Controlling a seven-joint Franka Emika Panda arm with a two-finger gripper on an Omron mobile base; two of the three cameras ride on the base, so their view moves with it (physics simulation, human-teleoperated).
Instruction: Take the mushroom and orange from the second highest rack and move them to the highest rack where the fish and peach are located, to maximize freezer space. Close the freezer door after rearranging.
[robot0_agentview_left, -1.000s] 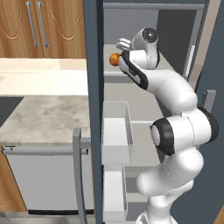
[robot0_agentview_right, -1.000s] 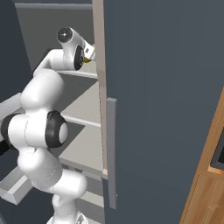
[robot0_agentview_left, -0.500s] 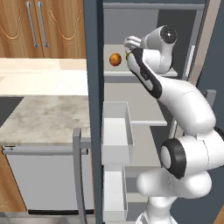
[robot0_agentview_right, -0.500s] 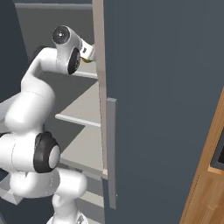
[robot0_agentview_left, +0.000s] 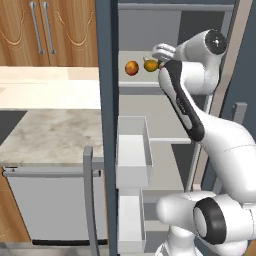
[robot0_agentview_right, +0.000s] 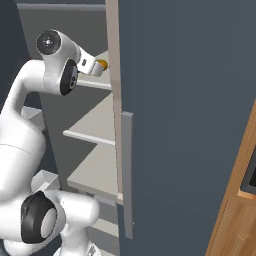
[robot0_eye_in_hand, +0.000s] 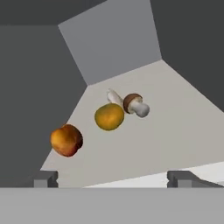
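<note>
Orange (robot0_eye_in_hand: 109, 116), mushroom (robot0_eye_in_hand: 135, 105) and peach (robot0_eye_in_hand: 66, 140) on highest rack (robot0_eye_in_hand: 175, 135); probable fish behind. Gripper (robot0_eye_in_hand: 113, 178) fingers released, empty. Step: rearranging apparently done; next, withdraw, close freezer door (robot0_agentview_right: 185, 115).

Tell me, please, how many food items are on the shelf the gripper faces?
4: peach nearest, orange mid-shelf, mushroom beside it, and a pale fish mostly hidden behind them.
</note>
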